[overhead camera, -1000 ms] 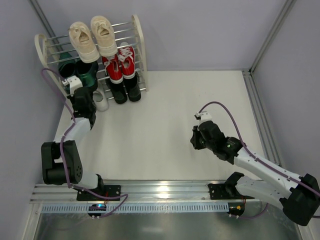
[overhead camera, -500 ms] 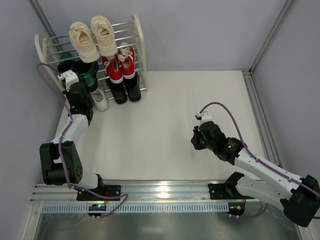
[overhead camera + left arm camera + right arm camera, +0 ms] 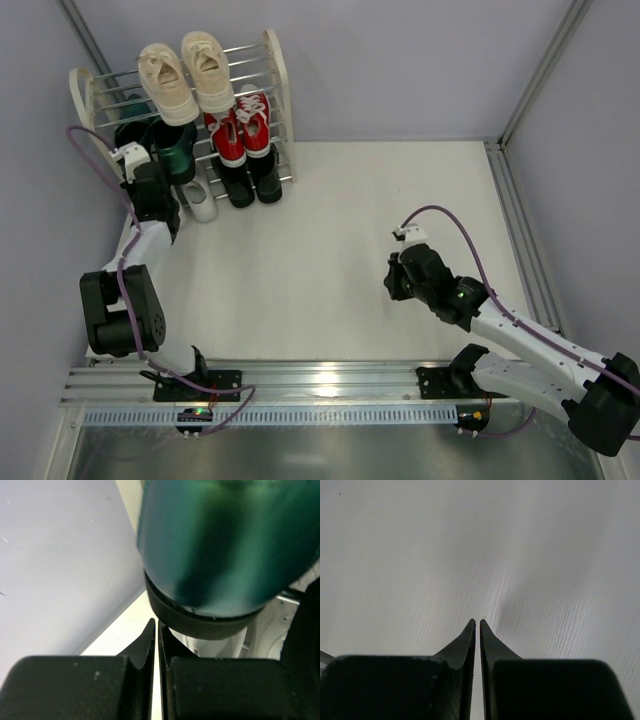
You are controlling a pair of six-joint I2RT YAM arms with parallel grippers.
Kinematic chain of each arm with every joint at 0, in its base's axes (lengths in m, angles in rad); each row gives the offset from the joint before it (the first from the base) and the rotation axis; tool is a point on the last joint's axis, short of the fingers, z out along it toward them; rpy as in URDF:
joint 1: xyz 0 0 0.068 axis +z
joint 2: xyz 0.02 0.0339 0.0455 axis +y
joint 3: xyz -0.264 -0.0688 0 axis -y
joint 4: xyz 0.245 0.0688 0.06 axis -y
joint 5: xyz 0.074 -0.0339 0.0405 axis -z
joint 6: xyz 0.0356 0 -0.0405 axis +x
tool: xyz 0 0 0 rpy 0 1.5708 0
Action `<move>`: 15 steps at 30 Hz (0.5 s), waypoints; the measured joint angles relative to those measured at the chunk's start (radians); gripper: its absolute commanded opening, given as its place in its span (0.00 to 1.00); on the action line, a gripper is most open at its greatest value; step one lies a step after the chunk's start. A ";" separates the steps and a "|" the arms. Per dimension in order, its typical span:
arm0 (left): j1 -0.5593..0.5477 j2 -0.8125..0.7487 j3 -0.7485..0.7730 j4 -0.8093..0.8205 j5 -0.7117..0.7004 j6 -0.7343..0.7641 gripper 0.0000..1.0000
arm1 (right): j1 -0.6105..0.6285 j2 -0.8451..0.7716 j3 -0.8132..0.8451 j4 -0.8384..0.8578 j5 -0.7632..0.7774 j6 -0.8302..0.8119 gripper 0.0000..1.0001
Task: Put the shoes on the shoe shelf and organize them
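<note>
- Squaring up the dark green loafers (image 3: 172,146) on the left side of the shoe shelf (image 3: 276,72) is judged to be the step in hand. One glossy green heel (image 3: 225,545) is seen just ahead of and above the left hand (image 3: 156,625).
- The left hand's fingers are pressed together and nothing is held, so a push is suggested rather than a grasp.
- The push is best made low on the dark sole edge and kept slow and straight. The loafer could otherwise be twisted on the thin rods or tipped off the tier.
- Two green loafers are counted.
- Further from the hand, two beige lace-up sneakers (image 3: 185,75) are counted on the top tier. To the hand's right are two red sneakers (image 3: 240,125) and two black dress shoes (image 3: 250,180).
- One white sneaker (image 3: 202,203) is seen low beside the hand. Whether its partner is there cannot be told.
- The right hand (image 3: 477,622) is closed on nothing, over the bare surface (image 3: 330,230), well apart from the shelf.
</note>
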 measured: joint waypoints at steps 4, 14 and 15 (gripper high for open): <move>0.000 -0.006 -0.018 -0.003 0.026 -0.026 0.00 | 0.000 -0.004 -0.006 0.000 0.000 0.000 0.08; 0.000 -0.167 -0.011 -0.149 -0.003 -0.151 0.13 | -0.001 -0.028 -0.015 0.001 -0.001 0.005 0.08; 0.000 -0.171 -0.005 -0.172 -0.008 -0.162 0.15 | -0.001 -0.031 -0.016 0.001 -0.001 0.005 0.08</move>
